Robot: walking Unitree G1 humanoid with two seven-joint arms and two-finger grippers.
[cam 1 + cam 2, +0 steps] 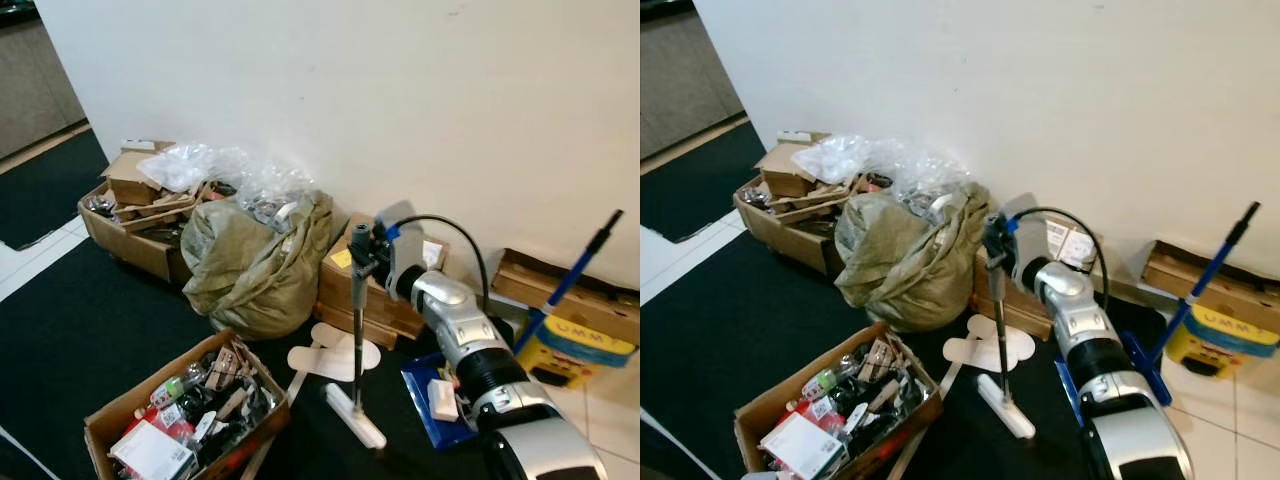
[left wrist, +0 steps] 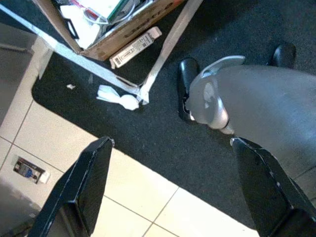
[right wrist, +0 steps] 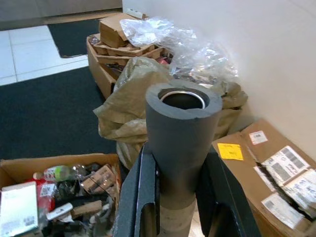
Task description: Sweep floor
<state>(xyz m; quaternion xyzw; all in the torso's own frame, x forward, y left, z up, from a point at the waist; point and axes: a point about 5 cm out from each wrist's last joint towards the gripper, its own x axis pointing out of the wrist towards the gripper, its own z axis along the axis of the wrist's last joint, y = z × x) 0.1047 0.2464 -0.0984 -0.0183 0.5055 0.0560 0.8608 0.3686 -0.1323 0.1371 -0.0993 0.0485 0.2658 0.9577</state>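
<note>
near left: open cardboard box [image 1: 120,415] of jumbled items on the black mat [image 1: 70,340].
far left: tan sack [image 1: 255,265] slumped against the wall, clear plastic [image 1: 215,165] behind it.
centre: broom [image 1: 357,330], handle upright, white head on the mat.
right gripper [image 3: 180,197]: clenched on the broom's grey foam top.
far right: blue-handled dustpan [image 1: 565,285].
left gripper [image 2: 173,197]: fingers spread, empty, over mat edge and tiles.

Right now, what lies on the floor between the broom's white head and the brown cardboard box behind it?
Flat pale cardboard cutouts lie on the black carpet between the white broom head and the brown cardboard box, seen in both eye views.
</note>
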